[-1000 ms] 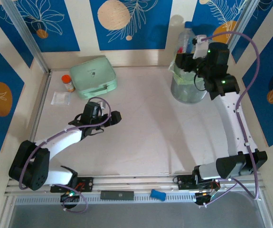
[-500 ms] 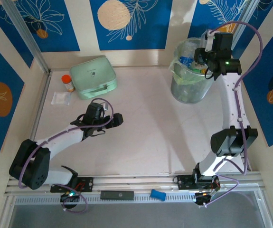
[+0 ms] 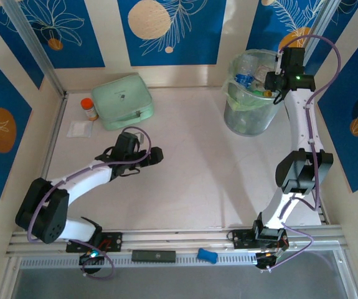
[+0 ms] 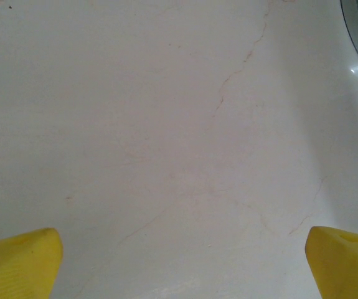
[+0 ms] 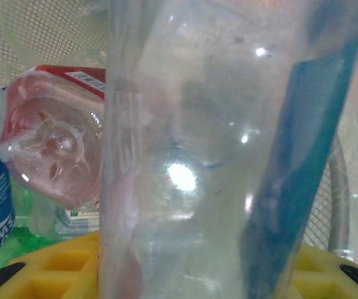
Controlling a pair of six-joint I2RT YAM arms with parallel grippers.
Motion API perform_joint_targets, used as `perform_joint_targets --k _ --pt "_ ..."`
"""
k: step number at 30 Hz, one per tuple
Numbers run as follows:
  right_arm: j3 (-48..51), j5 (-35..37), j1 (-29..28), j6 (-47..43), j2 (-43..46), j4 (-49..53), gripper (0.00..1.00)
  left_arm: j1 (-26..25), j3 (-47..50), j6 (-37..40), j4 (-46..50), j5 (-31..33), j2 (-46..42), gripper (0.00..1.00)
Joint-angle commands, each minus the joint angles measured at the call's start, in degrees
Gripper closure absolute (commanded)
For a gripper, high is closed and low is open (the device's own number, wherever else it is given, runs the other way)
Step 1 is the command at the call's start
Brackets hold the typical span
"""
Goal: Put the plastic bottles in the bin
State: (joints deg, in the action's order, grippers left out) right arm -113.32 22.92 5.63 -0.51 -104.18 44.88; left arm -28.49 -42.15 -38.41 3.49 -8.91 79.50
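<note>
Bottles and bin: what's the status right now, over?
Left gripper, jaws open, over bare table. Right gripper, jaws opening around clear bottle, above bin. Nothing in the way.

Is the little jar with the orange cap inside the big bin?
No, the orange-capped jar stands on the table beside the mint-green case, far left of the bin.

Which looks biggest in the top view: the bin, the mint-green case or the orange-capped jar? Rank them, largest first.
1. bin, though its height brings it nearer the camera
2. mint-green case
3. orange-capped jar, plainly smallest
</note>
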Motion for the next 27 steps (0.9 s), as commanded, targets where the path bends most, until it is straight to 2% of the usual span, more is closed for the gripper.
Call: perform_joint_targets --k 1,3,8,11,15,21,24,27 --pt "-4.5 -2.2 0.2 -1.4 -3.5 1.9 0.52 -0.9 -2.2 1.5 1.4 0.5 0.8 0.00" --pt "-7.3 -3.1 -0.1 -0.5 -5.2 4.3 0.47 -1.2 -2.4 1.3 1.5 0.8 0.8 0.00" --pt "-6.7 -2.1 -1.7 -0.4 -2.7 2.6 0.21 -1.4 -2.1 1.2 2.1 1.3 0.5 0.00" --pt "-6.6 -2.1 -2.0 0.3 0.2 1.5 0.13 -1.4 -2.1 1.7 2.6 2.1 0.2 0.00" --pt "-6.7 -3.5 -1.8 1.0 3.3 -0.2 0.09 -1.4 -2.1 2.2 2.4 3.6 -0.8 0.00" --pt "-6.5 -4.9 -2.2 1.8 5.0 -0.6 0.09 -1.3 -1.7 3.3 2.6 7.7 -3.1 0.00" --pt "-0.2 -6.1 -3.8 2.6 9.8 -3.5 0.08 -1.1 -1.9 5.1 4.0 11.3 -5.0 0.00" --pt "11.0 -9.5 -6.8 3.8 18.2 -8.9 0.06 -0.7 -1.6 7.2 4.9 15.6 -7.5 0.00"
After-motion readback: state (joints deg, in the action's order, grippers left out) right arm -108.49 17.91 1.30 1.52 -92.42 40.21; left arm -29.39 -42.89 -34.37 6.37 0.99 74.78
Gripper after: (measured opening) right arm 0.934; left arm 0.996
